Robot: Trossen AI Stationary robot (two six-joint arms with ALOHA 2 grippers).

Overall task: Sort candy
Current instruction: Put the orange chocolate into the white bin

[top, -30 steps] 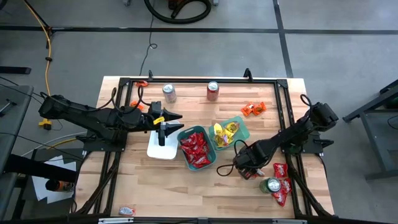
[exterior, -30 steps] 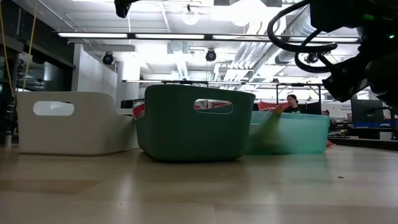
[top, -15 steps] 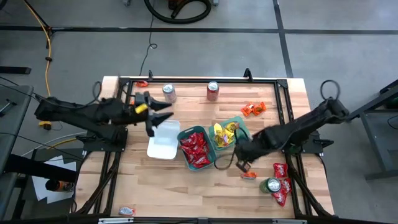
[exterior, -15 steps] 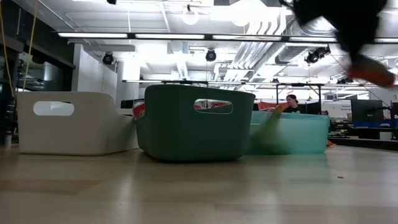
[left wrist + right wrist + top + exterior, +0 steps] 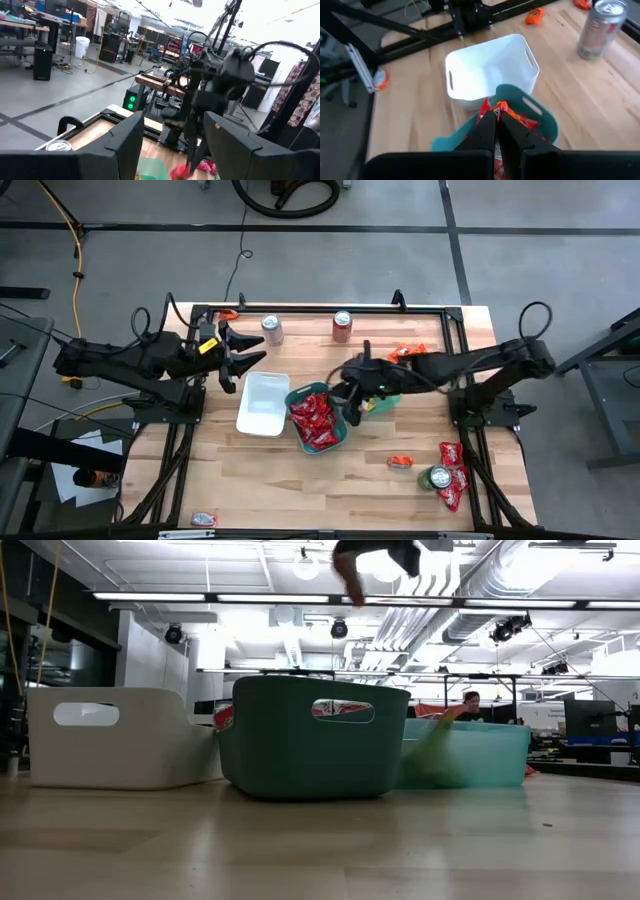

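Tabletop: right gripper (image 5: 352,402) (candy (image 5: 501,106) pinched) over dark-green bin (image 5: 341,442).

Three trays sit in a row mid-table: the white tray (image 5: 263,402) on the left, the dark green tray (image 5: 320,444) full of candy (image 5: 313,416) touching it in the middle, and the lighter tray (image 5: 386,397) to its right, partly under the right gripper (image 5: 350,402). Two cans (image 5: 272,329) stand along the far edge, a third can (image 5: 434,478) near-right among loose packets (image 5: 452,452). The left gripper (image 5: 240,358) hangs beyond the white tray's far-left corner.
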